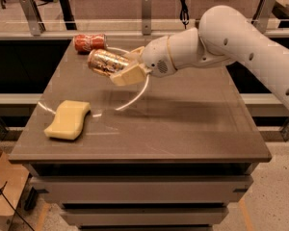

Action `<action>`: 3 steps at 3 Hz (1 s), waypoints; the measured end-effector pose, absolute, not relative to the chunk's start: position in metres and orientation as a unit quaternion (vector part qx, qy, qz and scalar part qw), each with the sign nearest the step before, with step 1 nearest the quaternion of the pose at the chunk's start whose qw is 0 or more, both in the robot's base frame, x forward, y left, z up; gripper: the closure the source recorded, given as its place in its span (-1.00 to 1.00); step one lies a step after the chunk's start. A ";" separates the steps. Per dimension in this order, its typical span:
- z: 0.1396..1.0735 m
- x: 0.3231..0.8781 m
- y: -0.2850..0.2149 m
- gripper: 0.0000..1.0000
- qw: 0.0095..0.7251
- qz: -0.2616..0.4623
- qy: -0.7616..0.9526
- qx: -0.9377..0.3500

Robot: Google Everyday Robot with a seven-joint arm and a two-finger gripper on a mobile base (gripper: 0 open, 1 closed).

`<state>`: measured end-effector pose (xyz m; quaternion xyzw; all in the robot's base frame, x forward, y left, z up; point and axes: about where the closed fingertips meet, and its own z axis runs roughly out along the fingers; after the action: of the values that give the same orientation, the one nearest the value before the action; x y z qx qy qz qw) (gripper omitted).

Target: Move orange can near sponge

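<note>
Orange can, metallic, seemingly in hand above table.

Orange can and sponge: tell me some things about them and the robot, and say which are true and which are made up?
1. The hand grips the orange can up in the air over the table. True.
2. The orange can touches the sponge. False: they are apart; the sponge lies nearer the table's front edge.
3. The red can stands upright. False: it lies on its side at the back of the table.
4. The sponge lies flat on the table. True.
</note>
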<state>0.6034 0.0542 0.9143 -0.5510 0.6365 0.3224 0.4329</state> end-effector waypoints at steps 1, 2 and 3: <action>0.892 0.588 0.065 0.63 0.409 0.341 0.643 -0.551; 0.874 0.580 0.070 0.17 0.392 0.350 0.653 -0.546; 0.858 0.576 0.073 -0.30 0.378 0.353 0.665 -0.538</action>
<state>0.5764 0.0730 0.8575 -0.5382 0.6651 0.3532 0.3784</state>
